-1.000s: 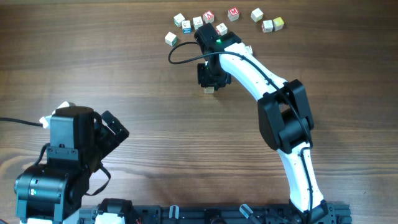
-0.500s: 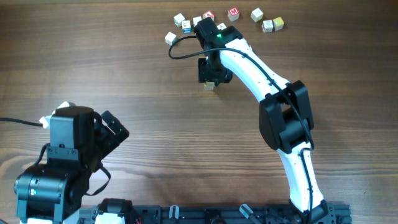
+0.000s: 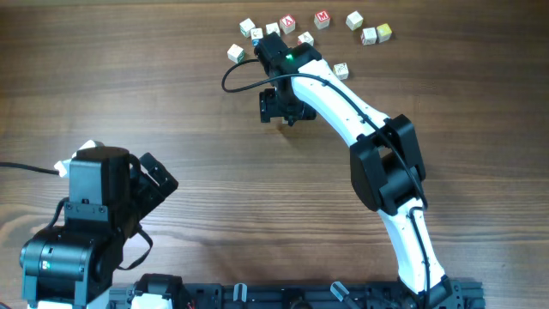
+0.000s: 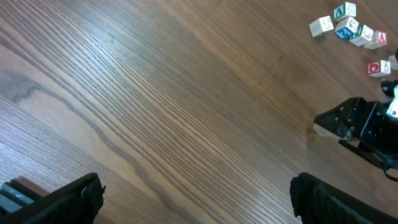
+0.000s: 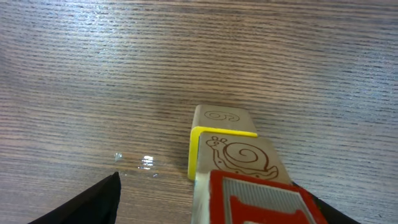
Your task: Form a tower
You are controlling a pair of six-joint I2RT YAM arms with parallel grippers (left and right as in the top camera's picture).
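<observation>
The right gripper [image 3: 279,105] hangs over the table [image 3: 129,86] in the upper middle of the overhead view, at the end of a white arm [image 3: 343,94] running up from the lower right. It hides the tower [image 5: 239,158] in that view.

The right wrist view looks down on the tower in the lower middle of the frame. A red-framed cube is nearest the lens, and under it is a cube with a snail drawing. A pale cube with a faint snail mark is farthest off, on the wood.

This claw is open. Its finger [image 5: 87,202] in the lower left corner stands apart from the stack, with bare wood between. The other shows only as a dark sliver by the red cube, and I cannot tell whether it touches.

Loose cubes [image 3: 322,17] lie scattered along the top edge of the overhead view, just beyond the gripper.

The left gripper [image 4: 196,186] is well apart from the tower, its fingers spread wide over bare wood with nothing between them.
</observation>
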